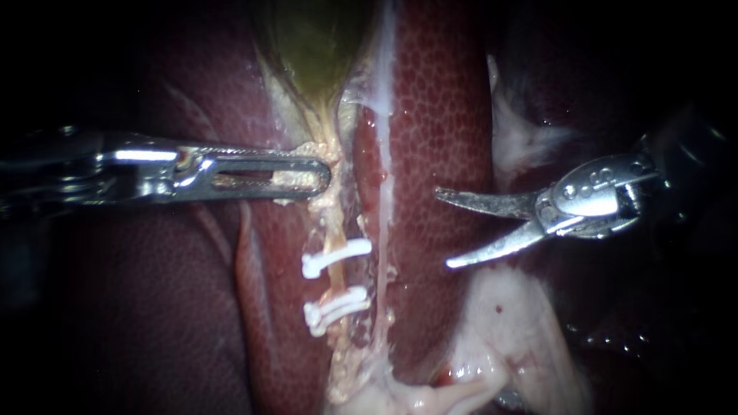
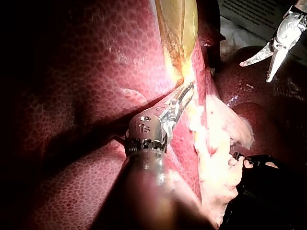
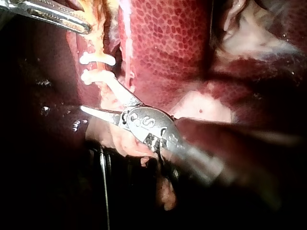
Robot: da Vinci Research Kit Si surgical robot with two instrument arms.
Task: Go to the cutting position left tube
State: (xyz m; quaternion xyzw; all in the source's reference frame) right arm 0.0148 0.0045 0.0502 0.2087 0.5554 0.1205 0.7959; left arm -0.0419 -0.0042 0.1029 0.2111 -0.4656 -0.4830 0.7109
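Red liver (image 1: 438, 131) separates the clipped tube (image 1: 338, 278) from the right instrument (image 1: 443, 229).

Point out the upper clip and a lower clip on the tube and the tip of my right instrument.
upper clip (image 1: 336, 257), endoscope view, middle of its white bar.
lower clip (image 1: 336, 306), endoscope view, middle of its white bar.
right instrument (image 1: 443, 229), endoscope view, midway between its open blade tips.

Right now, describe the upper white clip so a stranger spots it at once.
From the greenish gallbladder follow the pale tube down. Of the three white clips crossing it, the upper clip is the single bar nearer the left instrument.
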